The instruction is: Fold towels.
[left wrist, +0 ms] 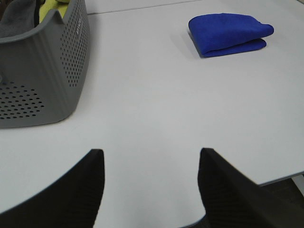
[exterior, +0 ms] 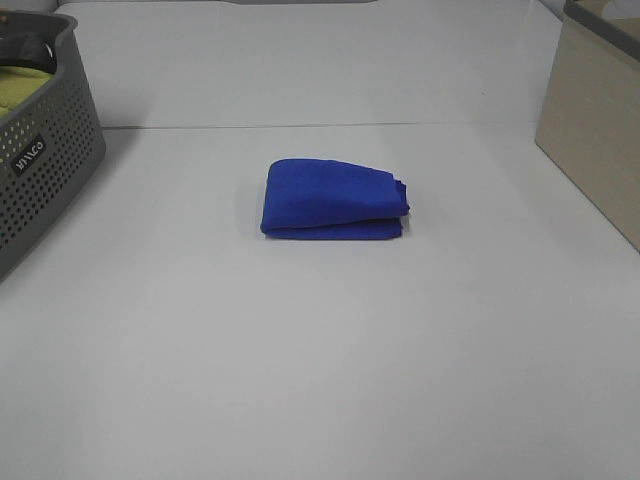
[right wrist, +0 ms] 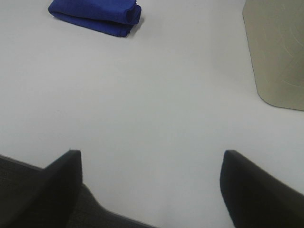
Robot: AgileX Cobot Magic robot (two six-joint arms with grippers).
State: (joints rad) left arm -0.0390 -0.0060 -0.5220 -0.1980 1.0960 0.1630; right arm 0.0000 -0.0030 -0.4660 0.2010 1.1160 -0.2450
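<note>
The royal-blue towel [exterior: 333, 199] lies folded into a small thick bundle in the middle of the white table. It also shows in the left wrist view [left wrist: 230, 33] and in the right wrist view [right wrist: 96, 15]. Its white label is hidden. My left gripper [left wrist: 149, 164] is open and empty, near the table's front edge, far from the towel. My right gripper [right wrist: 152, 164] is open and empty, also over the table's front edge. Neither gripper shows in the exterior high view.
A grey perforated basket [exterior: 45, 165] stands at the far left and holds a yellow-green cloth [exterior: 22, 89]; it also shows in the left wrist view [left wrist: 45, 71]. A beige fabric box [exterior: 595, 125] stands at the right edge; it also shows in the right wrist view [right wrist: 278, 52].
</note>
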